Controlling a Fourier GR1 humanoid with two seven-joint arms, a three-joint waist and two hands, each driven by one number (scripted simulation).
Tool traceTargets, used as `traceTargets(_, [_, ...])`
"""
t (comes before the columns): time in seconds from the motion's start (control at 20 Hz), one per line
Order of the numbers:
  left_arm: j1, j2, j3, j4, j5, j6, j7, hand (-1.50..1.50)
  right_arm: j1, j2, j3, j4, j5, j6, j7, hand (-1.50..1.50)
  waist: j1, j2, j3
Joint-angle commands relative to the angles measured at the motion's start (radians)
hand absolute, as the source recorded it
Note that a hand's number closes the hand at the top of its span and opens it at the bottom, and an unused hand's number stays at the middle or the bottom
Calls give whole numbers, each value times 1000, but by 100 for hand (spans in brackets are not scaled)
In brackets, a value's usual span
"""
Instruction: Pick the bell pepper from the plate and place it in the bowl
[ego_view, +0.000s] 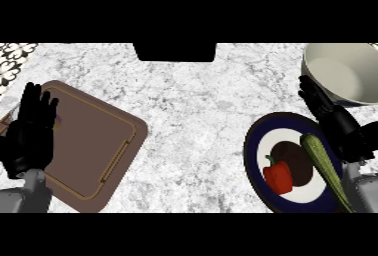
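On a white-grey speckled stone counter (199, 110): red bell pepper (278, 176) lies on the dark-rimmed plate (255, 150) beside a long green vegetable (325, 167). Pale bowl (347, 72) at far right corner. Right hand (328, 117) open, fingers straight, holding nothing, between plate and bowl. Left hand (29, 132) open, empty, over a brown cutting board (92, 145).

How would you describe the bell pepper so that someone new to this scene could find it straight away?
Look to the right side of the marble counter, at the round dark-rimmed plate just below the pale bowl. The bell pepper lies on the plate's lower left part. It is the only red item there, unlike the long green vegetable and the plate's dark round centre beside it.
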Motion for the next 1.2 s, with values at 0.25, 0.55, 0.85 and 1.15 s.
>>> traceTargets(0.25, [-60, 150, -109, -10, -173, -99, -58, 0, -64, 171, 44, 31, -437, 471, -225, 150, 26, 36, 37])
traceTargets(0.55, [-77, 186, -156, 1, -217, -132, -13, 0, 0, 74, -168, 350, -491, 693, -493, -150, 1, 30, 22])
traceTargets(0.85, [-83, 156, -189, 40, -249, -126, -32, 0, -64, -126, -215, 431, -285, 956, -715, -150, 5, 24, 15])
traceTargets(1.15, [-95, 141, -213, 4, -266, -113, 11, 0, -136, -249, -171, 368, -75, 908, -742, -150, 23, 17, 14])
